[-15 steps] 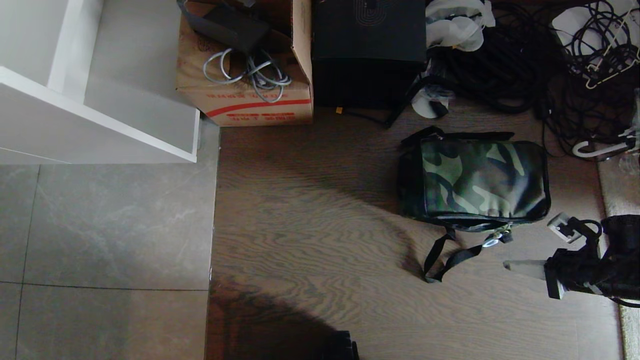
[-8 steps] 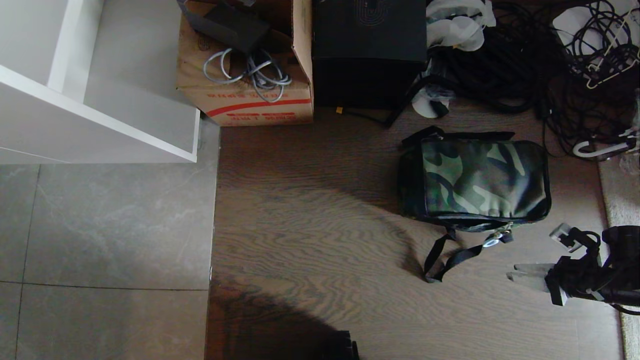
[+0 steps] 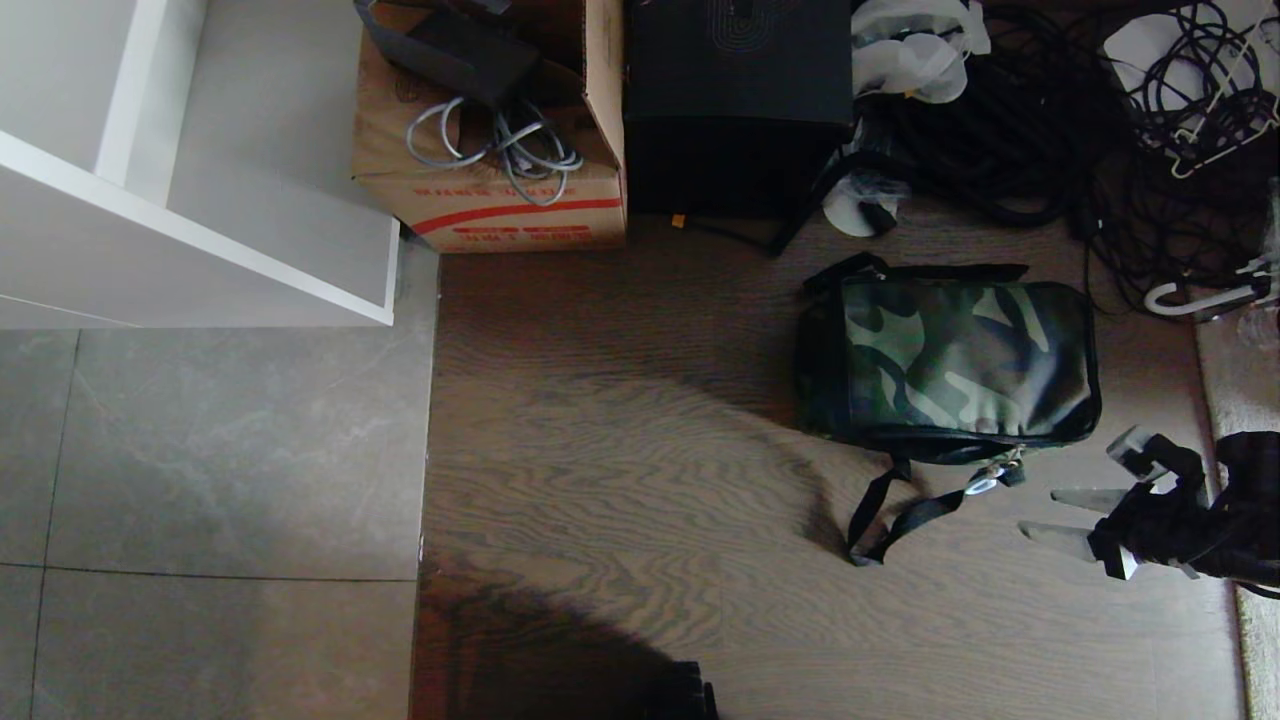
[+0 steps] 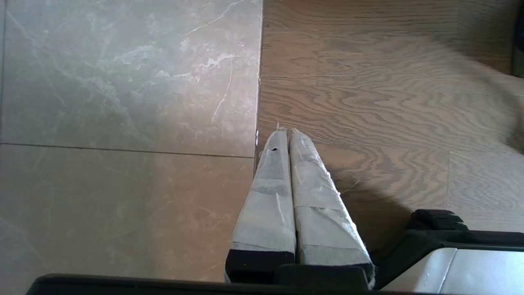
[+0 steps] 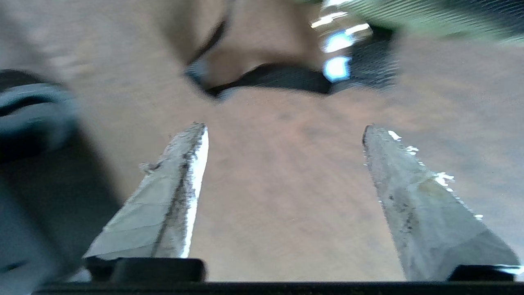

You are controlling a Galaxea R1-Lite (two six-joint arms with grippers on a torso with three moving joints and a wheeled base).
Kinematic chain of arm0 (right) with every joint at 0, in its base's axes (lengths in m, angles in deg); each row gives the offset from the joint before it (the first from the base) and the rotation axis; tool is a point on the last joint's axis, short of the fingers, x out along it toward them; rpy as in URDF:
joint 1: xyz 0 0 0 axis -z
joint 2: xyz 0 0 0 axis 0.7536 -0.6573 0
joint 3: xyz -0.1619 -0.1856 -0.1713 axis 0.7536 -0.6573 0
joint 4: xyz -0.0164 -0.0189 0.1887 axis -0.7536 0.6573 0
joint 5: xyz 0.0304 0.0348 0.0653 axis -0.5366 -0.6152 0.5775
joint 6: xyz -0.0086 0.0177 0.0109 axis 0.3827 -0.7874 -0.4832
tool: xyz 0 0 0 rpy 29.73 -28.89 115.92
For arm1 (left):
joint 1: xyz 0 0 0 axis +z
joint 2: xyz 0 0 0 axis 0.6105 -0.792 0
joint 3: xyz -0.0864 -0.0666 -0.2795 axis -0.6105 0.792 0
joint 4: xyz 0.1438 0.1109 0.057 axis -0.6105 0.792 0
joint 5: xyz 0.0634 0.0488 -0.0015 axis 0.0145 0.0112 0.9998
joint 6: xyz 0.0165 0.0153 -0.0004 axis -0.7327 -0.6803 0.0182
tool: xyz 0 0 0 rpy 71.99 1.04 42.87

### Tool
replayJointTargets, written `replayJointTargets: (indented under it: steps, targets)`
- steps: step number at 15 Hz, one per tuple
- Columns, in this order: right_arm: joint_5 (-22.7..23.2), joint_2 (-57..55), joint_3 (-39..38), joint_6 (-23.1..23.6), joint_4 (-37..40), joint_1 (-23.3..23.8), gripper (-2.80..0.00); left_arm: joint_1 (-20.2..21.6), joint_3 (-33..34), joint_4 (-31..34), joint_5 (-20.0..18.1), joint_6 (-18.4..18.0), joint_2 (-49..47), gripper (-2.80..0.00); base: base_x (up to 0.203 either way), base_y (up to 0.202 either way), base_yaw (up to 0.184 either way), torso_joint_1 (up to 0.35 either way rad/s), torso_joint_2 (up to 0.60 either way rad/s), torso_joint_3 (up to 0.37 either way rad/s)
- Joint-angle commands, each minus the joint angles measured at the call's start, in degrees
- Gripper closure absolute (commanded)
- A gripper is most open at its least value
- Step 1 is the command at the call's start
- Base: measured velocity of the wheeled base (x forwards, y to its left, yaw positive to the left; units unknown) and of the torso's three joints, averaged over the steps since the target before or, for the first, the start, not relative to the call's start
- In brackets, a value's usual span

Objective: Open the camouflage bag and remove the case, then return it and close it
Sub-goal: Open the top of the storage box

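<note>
The camouflage bag (image 3: 960,360) lies zipped on the wood floor, green top up. Its black strap (image 3: 890,520) trails toward me and a white clip (image 3: 983,485) hangs at its near edge. The case is hidden. My right gripper (image 3: 1036,510) hovers over the floor just right of the clip, open and empty, fingers pointing left toward the strap. In the right wrist view the gripper (image 5: 284,128) faces the strap (image 5: 278,78) and clip (image 5: 337,67), a short gap away. My left gripper (image 4: 286,131) is parked and shut over the tile-wood seam.
Behind the bag stand a cardboard box (image 3: 500,190) with cables and a tall black box (image 3: 740,100). Tangled black cables (image 3: 1150,120) fill the back right. A white shelf unit (image 3: 200,200) stands at the left. A pale rug edge (image 3: 1235,370) runs along the right.
The right gripper's fingers have spread from shut to wide open. The hand has come down a little and shifted beside the bag's near right corner. The bag has not moved.
</note>
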Motion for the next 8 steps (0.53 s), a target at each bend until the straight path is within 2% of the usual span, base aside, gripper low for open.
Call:
replayJointTargets:
  steps: [1,3,5,8]
  targets:
    - [0.15,-2.57,1.43,0.14,-2.46,0.31,-2.8,0.0,0.0,0.02,0.07,-0.04,-0.06,0.0,0.0,0.0,0.0,0.0,0.0,0.0]
    - [0.19,-3.47,2.33,-0.42,-3.15,0.23,-2.8,0.0,0.0,0.02,0.07,-0.04,-0.06,0.0,0.0,0.0,0.0,0.0,0.0,0.0]
    - [0.2,-3.75,2.7,-3.29,-4.46,0.05,-2.8,0.0,-0.02,0.02,0.07,-0.04,-0.06,0.0,0.0,0.0,0.0,0.0,0.0,0.0]
    - [0.2,-2.8,2.43,-11.41,-7.57,-1.77,-2.8,0.0,0.0,0.02,0.07,-0.04,-0.06,0.0,0.0,0.0,0.0,0.0,0.0,0.0]
